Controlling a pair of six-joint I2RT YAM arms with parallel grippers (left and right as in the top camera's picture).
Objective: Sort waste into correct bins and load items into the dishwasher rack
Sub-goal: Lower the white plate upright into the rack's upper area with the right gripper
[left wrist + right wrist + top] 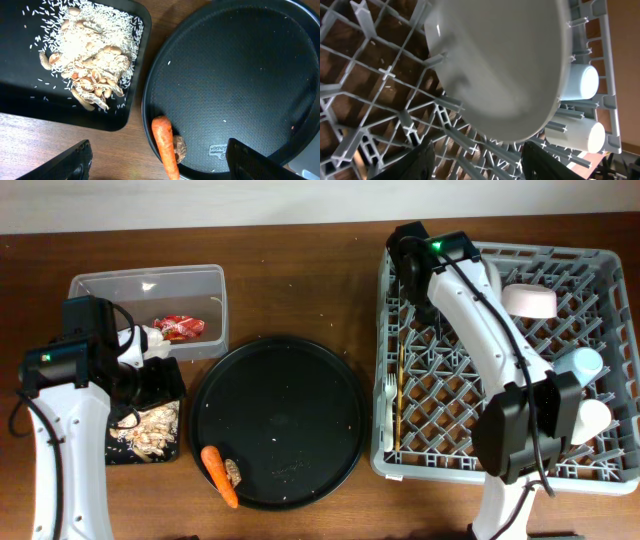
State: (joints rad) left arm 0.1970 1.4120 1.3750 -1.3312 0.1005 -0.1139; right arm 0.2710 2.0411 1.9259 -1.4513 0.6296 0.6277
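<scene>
My left gripper [162, 162] is open high up behind the carrot [162, 137] and brown scrap [179, 148] at the round tray's [280, 420] front left rim. Beige food scraps [90, 55] lie in the black rectangular tray [20, 100]. The clear tub [100, 280] holds the red wrapper [180, 328] and white tissue [152, 338]. My right gripper [477, 160] is open over the rack's [600, 260] lattice, just short of the upright white plate [500, 65]. The rack also holds the pink bowl [530, 302], light-blue cup [583, 363], white cup [590, 418], fork [388, 395] and chopsticks [400, 395].
The table is dark wood. The clear tub and black tray sit at the left, the round tray in the middle, the rack at the right. My right arm stretches across the rack from front to back.
</scene>
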